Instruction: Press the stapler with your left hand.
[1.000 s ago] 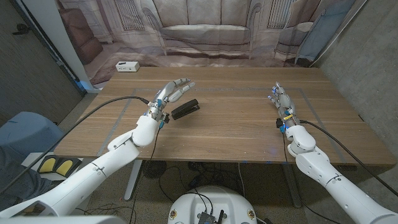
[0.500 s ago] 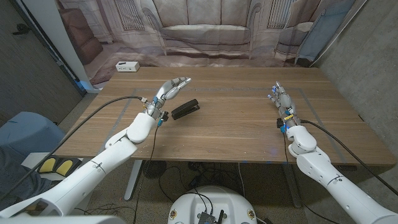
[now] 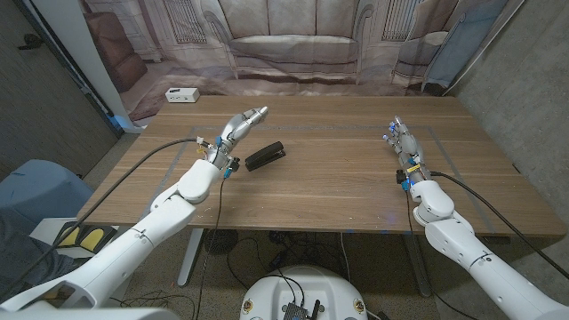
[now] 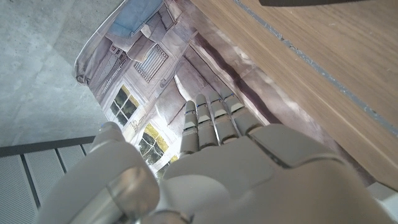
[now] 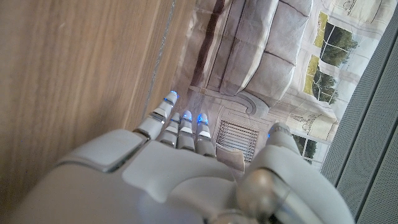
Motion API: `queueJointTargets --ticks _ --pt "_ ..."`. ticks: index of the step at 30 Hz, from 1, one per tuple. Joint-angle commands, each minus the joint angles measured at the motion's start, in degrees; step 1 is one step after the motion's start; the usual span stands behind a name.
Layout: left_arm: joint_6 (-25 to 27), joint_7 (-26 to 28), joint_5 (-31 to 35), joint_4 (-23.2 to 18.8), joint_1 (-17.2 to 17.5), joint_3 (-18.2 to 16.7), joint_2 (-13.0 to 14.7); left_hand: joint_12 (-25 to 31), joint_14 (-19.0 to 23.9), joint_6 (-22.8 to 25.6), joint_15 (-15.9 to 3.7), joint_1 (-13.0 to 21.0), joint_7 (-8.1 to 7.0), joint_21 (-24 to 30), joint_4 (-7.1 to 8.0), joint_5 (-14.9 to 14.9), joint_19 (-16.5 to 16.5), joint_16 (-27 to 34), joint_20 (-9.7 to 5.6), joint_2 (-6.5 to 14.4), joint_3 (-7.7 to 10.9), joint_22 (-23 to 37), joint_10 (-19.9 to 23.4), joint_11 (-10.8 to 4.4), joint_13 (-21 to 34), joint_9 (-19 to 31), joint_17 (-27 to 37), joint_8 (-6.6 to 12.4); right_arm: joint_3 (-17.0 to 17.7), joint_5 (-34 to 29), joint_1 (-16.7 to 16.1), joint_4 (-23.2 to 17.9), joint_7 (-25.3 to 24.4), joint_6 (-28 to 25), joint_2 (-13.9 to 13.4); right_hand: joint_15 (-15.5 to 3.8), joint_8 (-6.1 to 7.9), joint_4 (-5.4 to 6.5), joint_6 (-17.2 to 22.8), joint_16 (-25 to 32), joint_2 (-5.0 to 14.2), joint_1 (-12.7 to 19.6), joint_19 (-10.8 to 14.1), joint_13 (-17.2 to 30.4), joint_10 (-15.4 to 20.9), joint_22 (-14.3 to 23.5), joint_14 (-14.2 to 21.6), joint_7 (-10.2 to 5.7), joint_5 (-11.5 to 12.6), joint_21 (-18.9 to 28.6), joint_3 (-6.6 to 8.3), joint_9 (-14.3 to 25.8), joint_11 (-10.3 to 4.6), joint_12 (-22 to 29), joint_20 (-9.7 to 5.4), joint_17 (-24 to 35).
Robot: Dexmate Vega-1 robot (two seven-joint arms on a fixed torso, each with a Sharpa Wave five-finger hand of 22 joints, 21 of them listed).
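On table's far left edge: small white box [image 3: 182,94], well apart from all else. Nearer the middle, left hand [image 3: 242,124] raised above the wooden table [image 3: 338,178], fingers [image 3: 256,114] stretched out and close side by side, empty, pointing toward the far edge. Just beside it, toward the robot's right and a little nearer the front: black stapler [image 3: 265,156], lying flat on the wood, long axis slanted, apart from the hand with bare wood between. Black cable [image 3: 151,153] trailing from the left wrist off the table's left side. From the left wrist camera: palm side of left hand [image 4: 230,162], fingers [image 4: 205,121] straight and pressed together, nothing in them, backdrop cloth with printed windows [image 4: 134,99] beyond; dark sliver of stapler [image 4: 298,2] at the picture's edge, on the wood. Across the table's right part: right hand [image 3: 403,144] near the right edge, standing on its edge, fingers together and straight, small blue lights at the tips, empty, well apart from the stapler. From the right wrist camera: same right hand [image 5: 174,168], fingers [image 5: 186,127] lined up side by side beside the table surface, tips lit blue, holding nothing. Behind the table: printed backdrop with a sofa [image 3: 289,49].
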Motion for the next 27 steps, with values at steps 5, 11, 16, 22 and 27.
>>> queueJointTargets --ticks 5,11,16,22,27 --pt "1.97 -4.50 -11.59 1.27 -0.44 -1.42 -1.86 -0.18 -2.40 -2.81 0.46 -0.56 0.09 -0.28 0.03 0.02 -2.09 0.03 -0.33 -0.46 -0.33 0.14 -2.43 0.40 0.14 0.08 0.22 -0.17 -0.02 -0.72 -0.33 -0.25 0.40 1.04 -0.05 -0.09 0.21 -0.62 0.69 0.21 0.68 0.57 0.51 0.26 0.63 0.14 0.62 0.25 0.08 0.22 0.25 0.21 -0.02 0.13 -0.19 0.11" --pt "8.94 -4.80 -15.70 -1.48 -0.18 -1.92 -0.65 -0.18 -3.87 -4.52 0.56 -0.72 0.32 -0.46 0.00 0.04 -3.61 -0.03 -0.37 -0.44 -0.41 0.10 -3.69 0.58 0.11 0.07 0.21 -0.23 0.03 -0.83 -0.67 -0.31 -0.04 1.09 0.13 -0.08 0.28 -0.68 0.96 0.12 0.51 0.55 0.36 0.26 0.62 0.13 0.52 0.38 0.05 0.09 0.16 0.21 0.19 0.09 -0.26 0.11" --pt "12.49 -5.28 -17.34 -2.28 -0.87 -1.82 0.11 -0.31 -5.51 -7.04 1.04 -0.84 0.62 -0.50 -0.01 0.08 -5.29 0.01 -0.37 -0.18 -0.39 0.05 -5.81 0.81 0.06 0.04 0.20 -0.35 0.00 -1.07 -0.60 0.09 0.27 1.32 -0.05 0.07 0.53 -0.70 1.69 0.05 0.38 0.47 0.34 0.25 0.60 0.12 0.44 0.49 0.02 0.02 0.06 0.23 0.18 0.05 -0.22 0.12" --pt "10.17 -9.14 -20.00 1.93 -2.17 -1.18 -1.60 -0.25 -6.87 -8.17 1.23 -0.95 0.43 -0.60 -0.01 0.08 -6.62 -0.07 -0.46 -0.06 -0.40 0.03 -6.85 0.87 0.04 0.02 0.20 -0.26 -0.27 -1.20 -0.26 0.28 1.26 0.95 -0.67 0.00 0.40 -0.78 1.51 0.00 0.35 0.55 0.31 0.25 0.58 0.12 0.41 -0.03 0.03 -0.06 0.05 0.23 0.00 0.01 -0.24 0.10" --pt "1.31 -12.13 -19.46 8.41 -3.36 -0.69 -4.70 0.05 -6.51 -8.03 0.93 -1.11 0.09 -0.41 0.00 0.08 -6.84 0.34 -0.40 -0.13 -0.50 0.01 -6.82 0.42 0.01 0.01 0.20 0.11 -0.36 -1.06 -0.04 0.08 1.87 0.49 -1.15 -0.20 0.35 -0.82 1.47 -0.03 0.35 0.59 0.29 0.25 0.53 0.12 0.40 -0.22 0.03 -0.11 0.04 0.23 -0.21 -0.04 -0.26 0.10"
